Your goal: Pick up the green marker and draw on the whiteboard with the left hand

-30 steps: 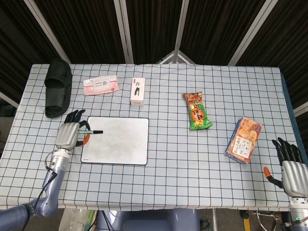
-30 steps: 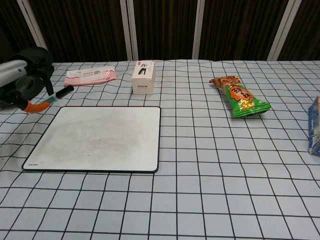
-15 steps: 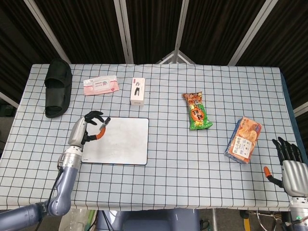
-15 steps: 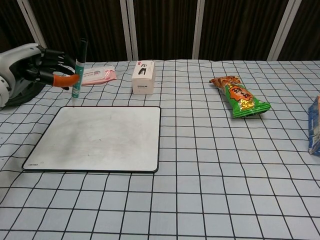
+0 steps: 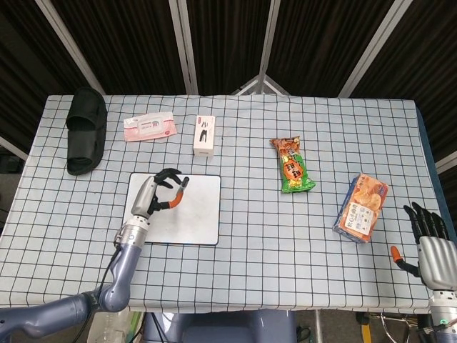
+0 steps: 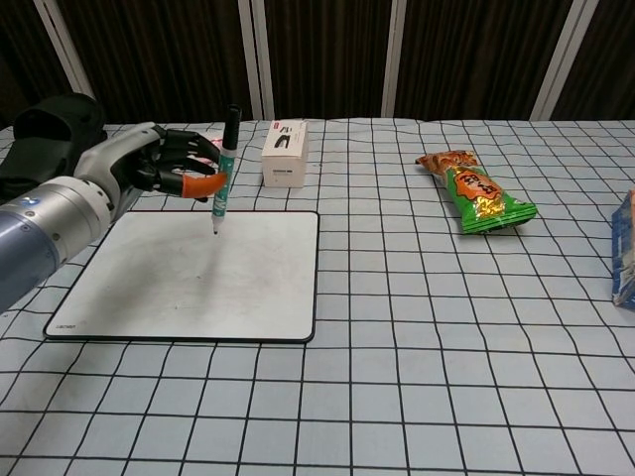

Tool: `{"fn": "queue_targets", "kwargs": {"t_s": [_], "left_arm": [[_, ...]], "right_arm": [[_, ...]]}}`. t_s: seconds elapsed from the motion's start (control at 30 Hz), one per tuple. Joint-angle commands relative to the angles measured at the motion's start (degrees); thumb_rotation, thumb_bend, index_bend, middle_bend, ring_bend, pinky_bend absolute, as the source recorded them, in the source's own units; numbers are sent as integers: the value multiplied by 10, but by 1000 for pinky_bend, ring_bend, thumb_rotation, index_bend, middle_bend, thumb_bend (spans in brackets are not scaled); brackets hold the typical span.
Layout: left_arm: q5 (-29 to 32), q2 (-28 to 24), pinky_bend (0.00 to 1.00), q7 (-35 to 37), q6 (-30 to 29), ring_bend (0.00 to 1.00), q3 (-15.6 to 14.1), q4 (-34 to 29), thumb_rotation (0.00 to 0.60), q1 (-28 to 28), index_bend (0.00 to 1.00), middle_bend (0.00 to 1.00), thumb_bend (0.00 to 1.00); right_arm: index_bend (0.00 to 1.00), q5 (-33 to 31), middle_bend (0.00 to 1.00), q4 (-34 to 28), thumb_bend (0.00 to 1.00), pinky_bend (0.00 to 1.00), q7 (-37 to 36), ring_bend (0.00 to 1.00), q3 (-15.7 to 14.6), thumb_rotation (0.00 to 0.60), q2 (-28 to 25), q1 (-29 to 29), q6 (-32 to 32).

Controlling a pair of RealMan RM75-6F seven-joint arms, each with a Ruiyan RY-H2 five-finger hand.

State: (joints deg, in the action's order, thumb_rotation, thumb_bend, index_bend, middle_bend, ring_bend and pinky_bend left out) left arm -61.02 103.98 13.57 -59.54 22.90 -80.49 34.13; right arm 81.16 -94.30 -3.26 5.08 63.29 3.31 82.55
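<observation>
My left hand (image 5: pixel 158 193) (image 6: pixel 171 167) holds the green marker (image 6: pixel 224 169) upright, black cap end up and tip down. The tip hovers at or just above the upper middle of the whiteboard (image 6: pixel 179 288) (image 5: pixel 196 214); I cannot tell whether it touches. In the head view the marker (image 5: pixel 180 188) shows only as a short stub between the fingers. The board's surface looks blank apart from faint smudges. My right hand (image 5: pixel 427 241) hangs open at the table's front right edge, holding nothing.
A black slipper (image 5: pixel 87 130) lies at the far left, a pink wipes pack (image 5: pixel 149 128) and a small white box (image 5: pixel 205 136) behind the board. A green snack bag (image 5: pixel 293 166) and an orange snack pack (image 5: pixel 362 207) lie to the right.
My left hand has carried the marker rightward from the board's left edge to over the board, turning it from lying sideways to upright with the tip down.
</observation>
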Motion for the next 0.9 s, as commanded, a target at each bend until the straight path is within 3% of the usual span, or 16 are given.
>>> {"fn": "queue_targets", "kwargs": {"t_s": [0.03, 0.9], "left_arm": [[-8, 14, 358, 10, 3, 222, -5, 13, 600, 7, 681, 264, 540], [-23, 50, 358, 3, 5, 222, -30, 51, 600, 19, 689, 266, 540]], "right_arm": [[0, 0, 0, 1, 353, 0, -2, 0, 0, 600, 0, 1, -1], [0, -6, 0, -3, 354, 0, -8, 0, 2, 600, -4, 1, -4]]}}
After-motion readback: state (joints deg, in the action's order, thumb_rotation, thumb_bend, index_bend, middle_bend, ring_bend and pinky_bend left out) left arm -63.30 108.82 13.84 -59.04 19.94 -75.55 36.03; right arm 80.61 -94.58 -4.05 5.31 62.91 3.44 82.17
